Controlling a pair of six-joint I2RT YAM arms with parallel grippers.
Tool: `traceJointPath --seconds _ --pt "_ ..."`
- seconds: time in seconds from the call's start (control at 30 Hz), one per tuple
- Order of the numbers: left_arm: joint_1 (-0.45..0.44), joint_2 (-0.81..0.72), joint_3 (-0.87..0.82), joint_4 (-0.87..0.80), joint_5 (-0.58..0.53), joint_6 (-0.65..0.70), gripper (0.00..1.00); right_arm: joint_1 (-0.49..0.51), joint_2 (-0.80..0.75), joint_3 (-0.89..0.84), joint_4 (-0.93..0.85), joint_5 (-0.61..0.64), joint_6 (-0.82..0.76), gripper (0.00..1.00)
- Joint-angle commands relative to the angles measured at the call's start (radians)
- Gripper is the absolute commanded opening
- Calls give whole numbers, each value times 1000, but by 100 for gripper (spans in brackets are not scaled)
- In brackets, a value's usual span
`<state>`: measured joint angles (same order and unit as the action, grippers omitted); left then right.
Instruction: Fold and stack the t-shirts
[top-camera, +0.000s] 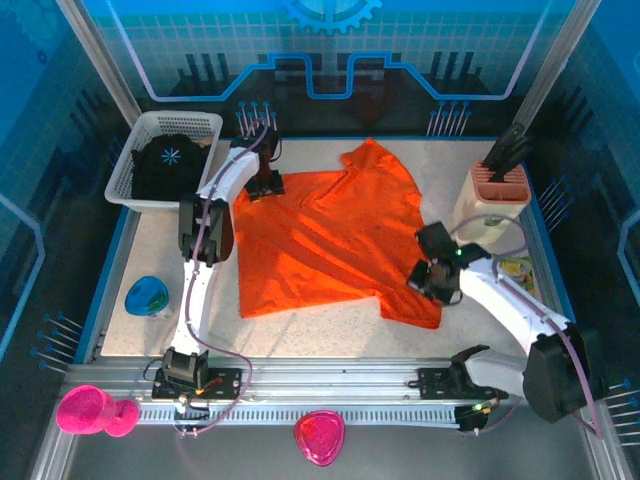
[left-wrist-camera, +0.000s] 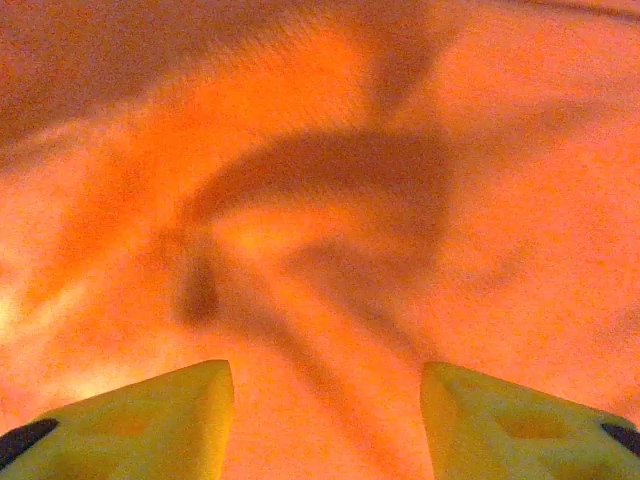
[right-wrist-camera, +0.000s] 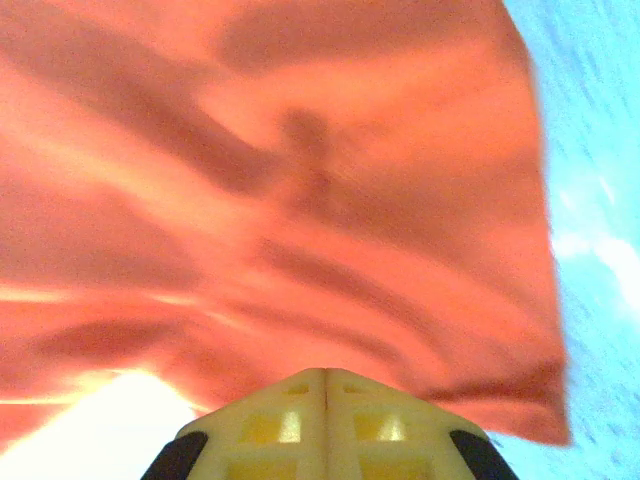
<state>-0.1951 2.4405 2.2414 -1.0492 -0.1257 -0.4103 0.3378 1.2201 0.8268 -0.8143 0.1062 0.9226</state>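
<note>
- My left fingers (top-camera: 266, 185) (left-wrist-camera: 160, 420) are released and stand well apart, with nothing gripped between them.
- The orange t-shirt (top-camera: 320, 240) (left-wrist-camera: 320, 150) lies directly under and ahead of those left fingers. Its wrinkled cloth also shows through the gap between them.
- From above, the left fingers sit at the far left corner of the orange t-shirt, and the rest of the shirt spreads away from them across the middle of the tabletop (top-camera: 160, 250).
- My right fingers (top-camera: 432, 278) (right-wrist-camera: 325, 385) are clenched, the two tips pressed nearly together.
- The orange t-shirt (right-wrist-camera: 300, 150) rises just beyond the right fingertips. One cloth edge runs down to their right, where bare tabletop (right-wrist-camera: 600, 200) shows.
- I cannot tell whether the right fingers have any cloth pinched between them.
- From above, the right fingers sit at the shirt's near right edge, beside the lower corner.
- The black t-shirt (top-camera: 165, 170) with its pale starburst print is bundled in the white basket (top-camera: 180, 118). It is left of the left fingers and well apart from the right ones.
</note>
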Motion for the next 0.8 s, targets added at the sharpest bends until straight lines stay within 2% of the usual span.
traceJointPath --seconds 0.0,0.1,0.23,0.43,0.5,0.6,0.77 --pt "-57 -222 -86 22 -17 12 56 -55 123 154 58 10 -252 0" --pt "-92 -324 -260 71 -13 -18 56 -97 338 331 113 -62 -427 0" --pt "-140 -429 -542 212 -13 -87 56 -109 683 648 57 -64 -599 0" --pt "-216 -448 -782 344 -26 -175 54 -144 1024 991 -31 2 -633 0" --pt "-231 -435 -825 368 -32 -197 53 -165 1078 1052 -66 4 -604 0" --pt "-243 -407 -871 390 -33 -222 52 -192 1098 1048 -97 9 -539 0" --pt "-248 -394 -921 390 -45 -236 51 -215 1009 869 -62 27 -462 0"
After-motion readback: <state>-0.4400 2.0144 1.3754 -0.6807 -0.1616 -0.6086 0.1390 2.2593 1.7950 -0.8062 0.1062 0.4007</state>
